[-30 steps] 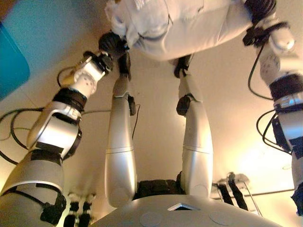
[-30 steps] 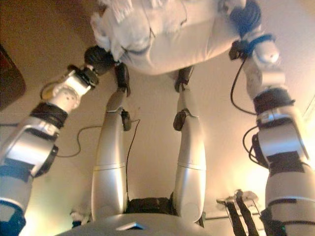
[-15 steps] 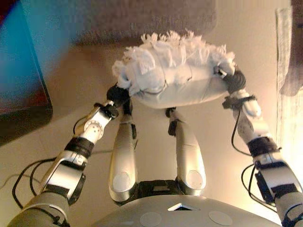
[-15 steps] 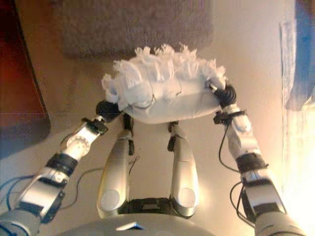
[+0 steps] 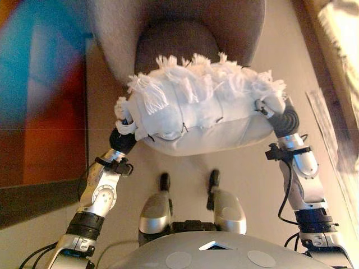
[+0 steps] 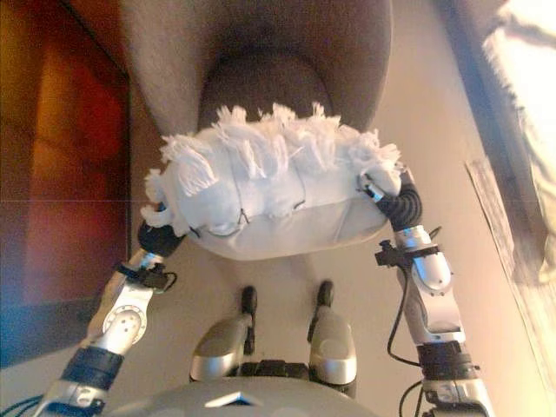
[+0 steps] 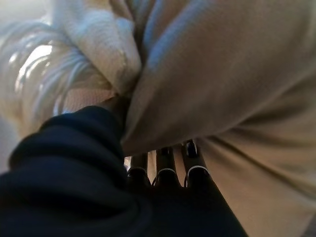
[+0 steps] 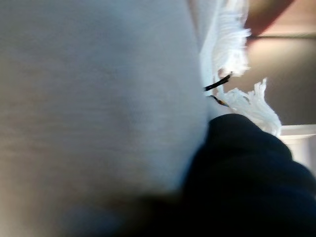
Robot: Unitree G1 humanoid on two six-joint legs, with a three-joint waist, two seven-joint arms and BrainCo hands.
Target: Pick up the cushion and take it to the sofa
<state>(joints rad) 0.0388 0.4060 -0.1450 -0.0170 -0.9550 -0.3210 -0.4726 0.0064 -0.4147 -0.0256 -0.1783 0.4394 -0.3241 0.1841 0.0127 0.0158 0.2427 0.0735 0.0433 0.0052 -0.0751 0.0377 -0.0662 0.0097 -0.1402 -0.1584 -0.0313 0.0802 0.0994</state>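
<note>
The cushion [image 5: 202, 109] is carried clear of the floor between the left robot hand [image 5: 122, 130] and right robot hand [image 5: 273, 106], squeezed from both ends for lack of a handle, finger positions hidden, just short of the sofa [image 5: 235, 28].

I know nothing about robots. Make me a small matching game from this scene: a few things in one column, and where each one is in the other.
Things:
1. cushion
2. grey armchair
3. left hand
4. right hand

Places:
A. at the cushion's right end
B. held up between the two hands
C. on the floor just beyond the cushion
D. at the cushion's left end

Pairs: 1-B, 2-C, 3-D, 4-A
</note>
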